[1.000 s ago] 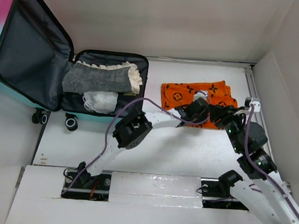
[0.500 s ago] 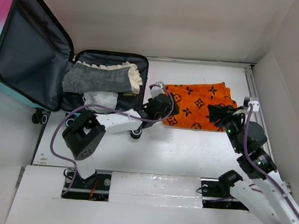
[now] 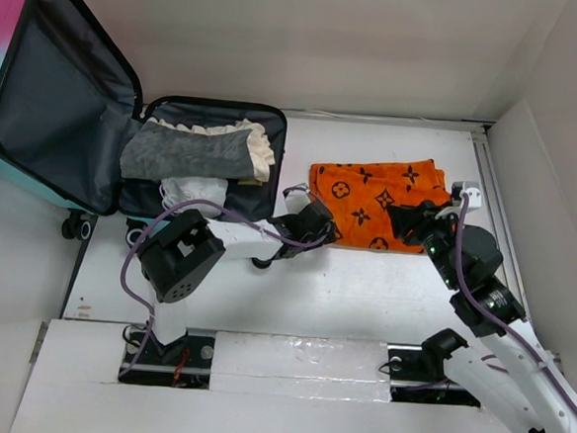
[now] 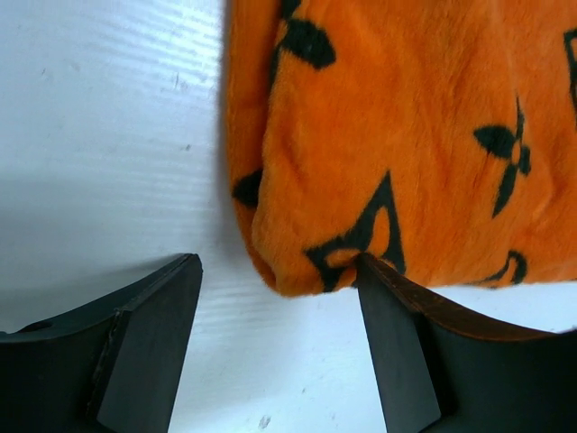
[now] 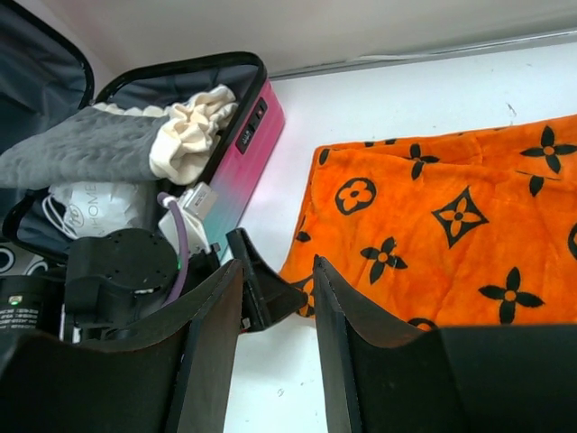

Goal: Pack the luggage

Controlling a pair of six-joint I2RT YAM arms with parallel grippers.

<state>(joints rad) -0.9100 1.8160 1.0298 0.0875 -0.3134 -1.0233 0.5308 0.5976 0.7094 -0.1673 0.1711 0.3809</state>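
The luggage (image 3: 38,110) lies open at the far left, pink-to-turquoise shell, dark grey lining, lid raised. Its lower half (image 5: 245,149) holds a grey knit garment (image 3: 184,150), a cream cloth (image 3: 259,147) and a white item (image 3: 193,192). An orange cloth with black motifs (image 3: 374,198) lies flat to its right. My left gripper (image 3: 318,225) is open at the cloth's near-left corner; in the left wrist view (image 4: 279,334) that corner (image 4: 297,257) lies at the fingertips, touching the right one. My right gripper (image 3: 405,221) is open and empty over the cloth's near edge (image 5: 275,307).
White walls close the back and the right side (image 3: 559,176). The luggage wheels (image 3: 137,234) stand on the table near my left arm's elbow (image 3: 176,263). The left gripper's finger (image 5: 263,289) shows between my right fingers. Bare white table lies in front of the cloth (image 3: 363,281).
My left gripper swept from the cloth's middle to its near-left corner, low on the table. My right gripper shifted slightly left. The cloth's left edge shifted a little.
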